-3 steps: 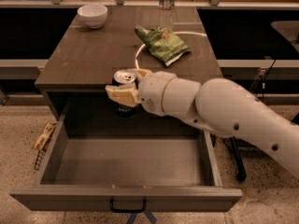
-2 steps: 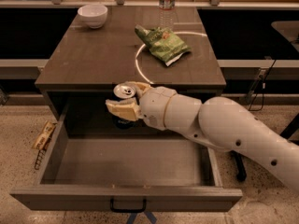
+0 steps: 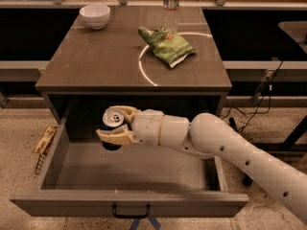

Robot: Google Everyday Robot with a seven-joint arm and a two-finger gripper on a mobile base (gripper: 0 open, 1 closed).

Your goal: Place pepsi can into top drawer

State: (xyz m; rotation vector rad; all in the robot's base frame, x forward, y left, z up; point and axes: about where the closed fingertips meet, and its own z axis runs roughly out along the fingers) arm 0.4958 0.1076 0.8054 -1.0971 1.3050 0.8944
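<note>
Lowered into top drawer [image 3: 144,172], gripper fingers [image 3: 115,137] clasp pepsi can [image 3: 114,119] between them.

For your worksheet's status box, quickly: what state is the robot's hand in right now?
Hand: closed on the pepsi can, holding it upright low over the back left of the open top drawer.

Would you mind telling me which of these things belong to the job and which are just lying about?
Job: can, held upright in the gripper; open drawer beneath it.
Lying about: bowl, chip bag and bottle on the tabletop; packet on the floor beside the drawer.
</note>
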